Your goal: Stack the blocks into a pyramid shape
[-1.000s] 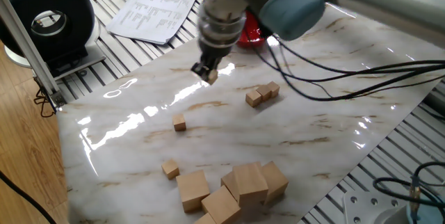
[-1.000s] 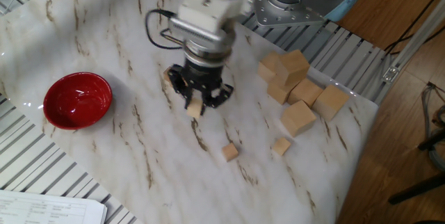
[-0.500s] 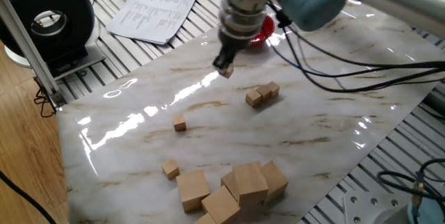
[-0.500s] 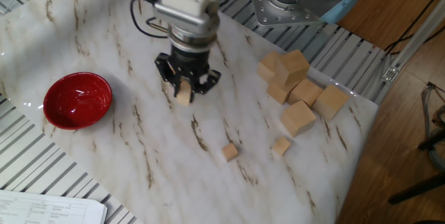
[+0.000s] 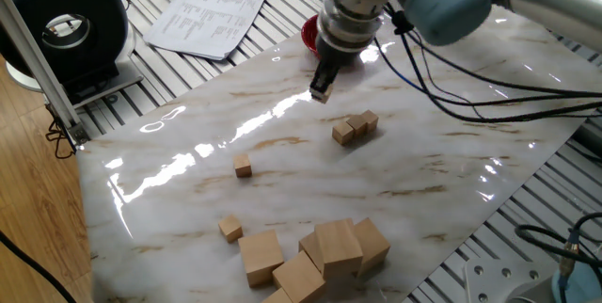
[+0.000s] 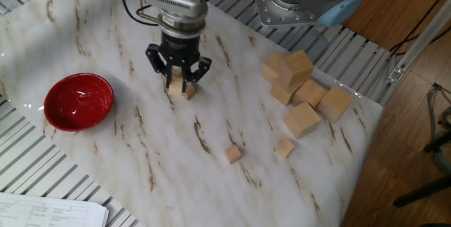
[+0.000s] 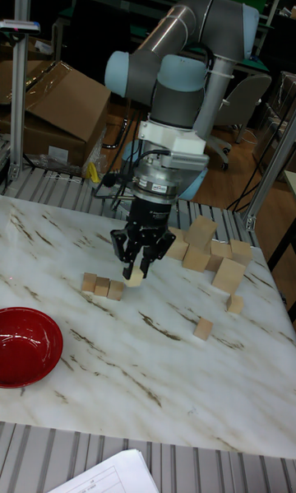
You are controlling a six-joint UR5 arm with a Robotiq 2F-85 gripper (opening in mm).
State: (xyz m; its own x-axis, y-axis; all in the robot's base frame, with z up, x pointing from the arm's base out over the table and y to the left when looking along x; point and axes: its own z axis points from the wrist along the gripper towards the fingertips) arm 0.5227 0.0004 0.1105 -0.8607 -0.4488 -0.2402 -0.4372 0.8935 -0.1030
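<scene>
Bright overhead light, white glare streaks on the glossy marble tabletop (image 5: 188,157), dim background.

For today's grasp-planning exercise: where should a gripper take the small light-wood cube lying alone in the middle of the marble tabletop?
Probably from straight above, closing on two opposite upright faces of the small light-wood cube. It sits flat, with bare marble tabletop on every side, so its sides are free and nothing crowds the approach.

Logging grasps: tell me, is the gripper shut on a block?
Shut: the gripper pinches a small tan wooden block between its fingertips.
</scene>
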